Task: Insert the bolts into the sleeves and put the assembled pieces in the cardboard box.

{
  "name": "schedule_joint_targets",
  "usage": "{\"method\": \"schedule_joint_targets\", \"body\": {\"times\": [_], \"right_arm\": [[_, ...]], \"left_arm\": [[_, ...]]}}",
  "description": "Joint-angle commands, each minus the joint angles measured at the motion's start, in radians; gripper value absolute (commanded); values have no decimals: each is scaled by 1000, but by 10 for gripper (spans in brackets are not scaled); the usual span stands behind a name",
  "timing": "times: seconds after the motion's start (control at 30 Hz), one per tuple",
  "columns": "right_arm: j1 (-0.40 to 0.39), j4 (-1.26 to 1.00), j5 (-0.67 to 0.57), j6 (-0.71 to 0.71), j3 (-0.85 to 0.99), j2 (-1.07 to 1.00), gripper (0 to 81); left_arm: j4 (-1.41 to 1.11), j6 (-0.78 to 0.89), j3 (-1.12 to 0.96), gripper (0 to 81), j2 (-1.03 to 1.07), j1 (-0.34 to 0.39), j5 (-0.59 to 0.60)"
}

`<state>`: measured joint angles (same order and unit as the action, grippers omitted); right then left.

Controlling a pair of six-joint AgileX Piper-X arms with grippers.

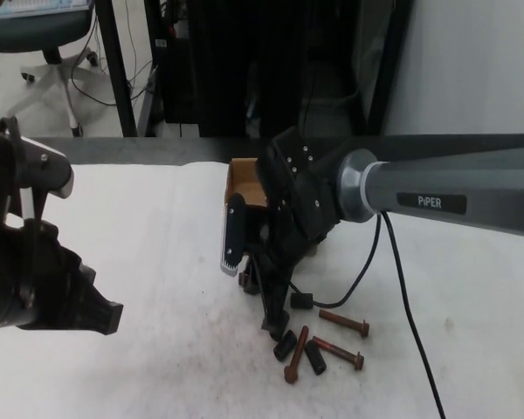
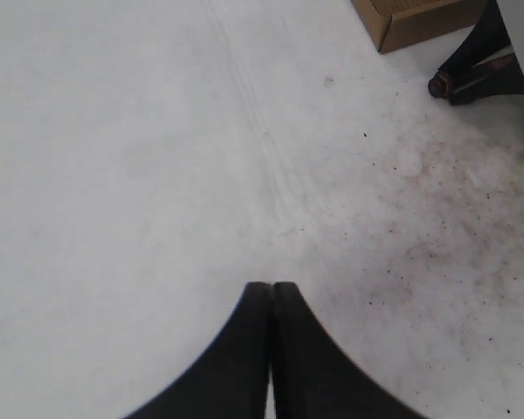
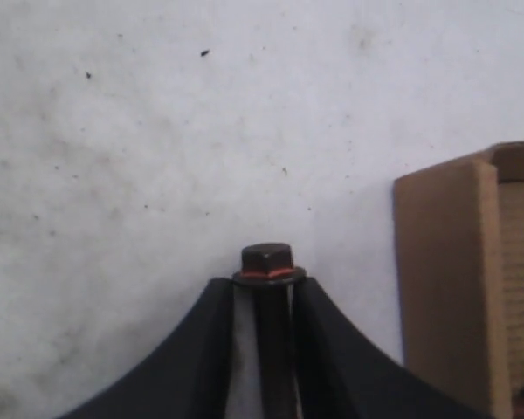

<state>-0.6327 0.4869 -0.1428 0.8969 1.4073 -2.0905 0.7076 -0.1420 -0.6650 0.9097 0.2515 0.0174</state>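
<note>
Clamped in the right gripper [image 3: 264, 288]: one bolt [image 3: 266, 260], pinched tight between both fingers, with the head poking out past the tips. Cannot tell whether a sleeve is on the shank, hidden between the fingers. Just beside it, the cardboard box [image 3: 445, 279]. Left gripper [image 2: 272, 292] pressed together on nothing, hanging over bare bench [image 2: 113, 175], well apart from the box. Lying on the bench near the right arm: loose bolts [image 1: 343, 324] and a few short dark sleeves [image 1: 314, 356].

Probably the step in hand: to mate this bolt with a sleeve or, if mated, to drop it in the box.

- Keep the grip firm and the bolt straight, without twisting.
- For inserting, better bring the left gripper over to hold one sleeve steady. Line up both axes first, then push slowly along the shank.
- For the box, lift above the wall before crossing, and release only when well inside.
- Avoid sweeping the cable [image 1: 393, 262] or the loose pieces.
</note>
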Motion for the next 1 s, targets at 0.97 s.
{"method": "schedule_joint_targets", "body": {"times": [0.97], "right_arm": [[252, 219, 66, -524, -4, 718, 8]], "left_arm": [[-131, 118, -168, 1, 210, 141, 502]]}}
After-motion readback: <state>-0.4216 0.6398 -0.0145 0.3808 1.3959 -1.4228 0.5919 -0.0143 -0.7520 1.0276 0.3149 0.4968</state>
